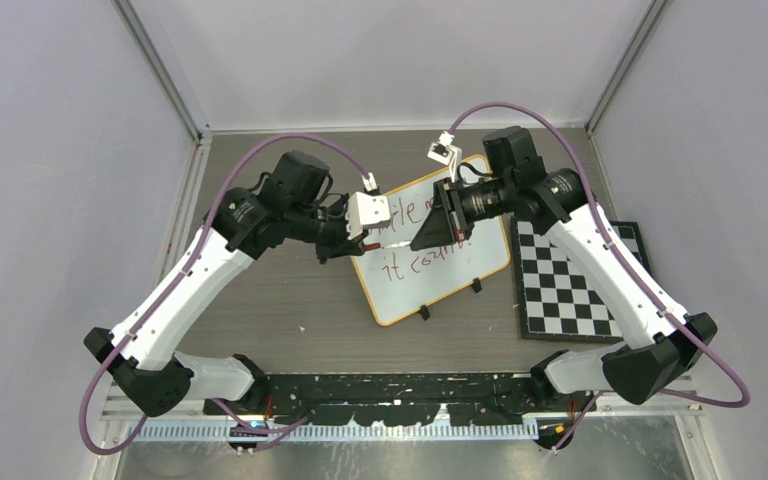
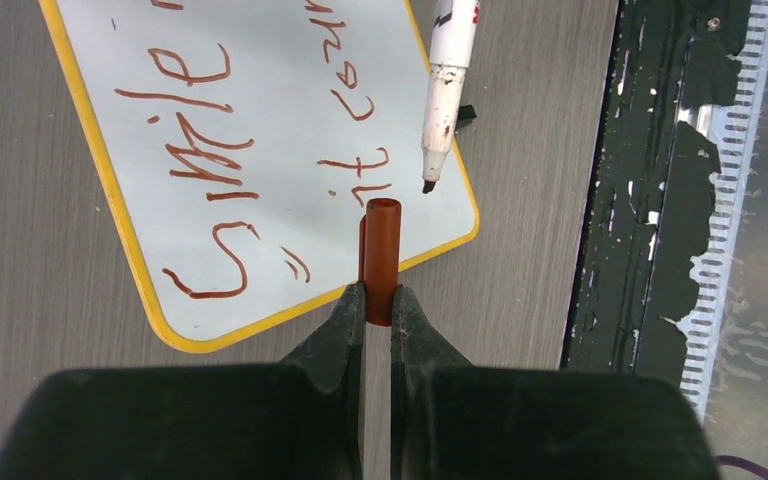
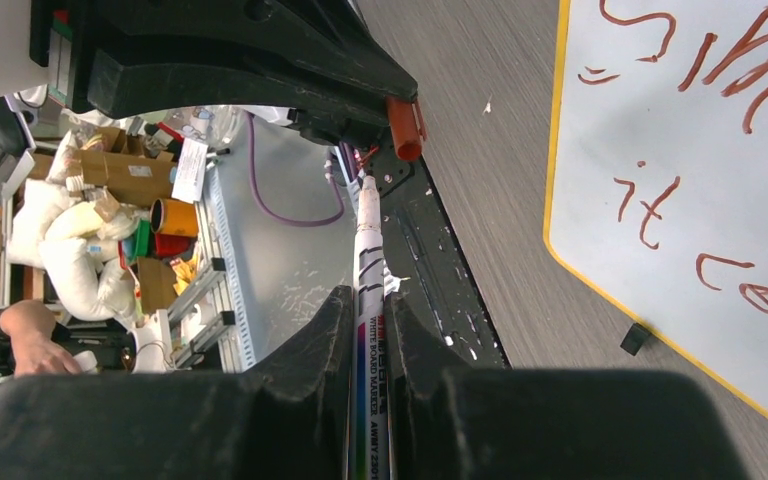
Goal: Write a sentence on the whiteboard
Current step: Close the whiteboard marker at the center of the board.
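Over the whiteboard (image 1: 440, 285) our left jaws clench a red-brown cap (image 2: 382, 255); our right jaws grasp the uncapped marker (image 2: 450, 80).

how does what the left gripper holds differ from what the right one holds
The cap in the left gripper is short, red-brown and plain, while the marker in the right gripper is long, white and printed. The cap ends in an open tube mouth, while the marker ends in a bare dark tip. Shared: each is clamped in a shut gripper. Their ends are close together but apart.
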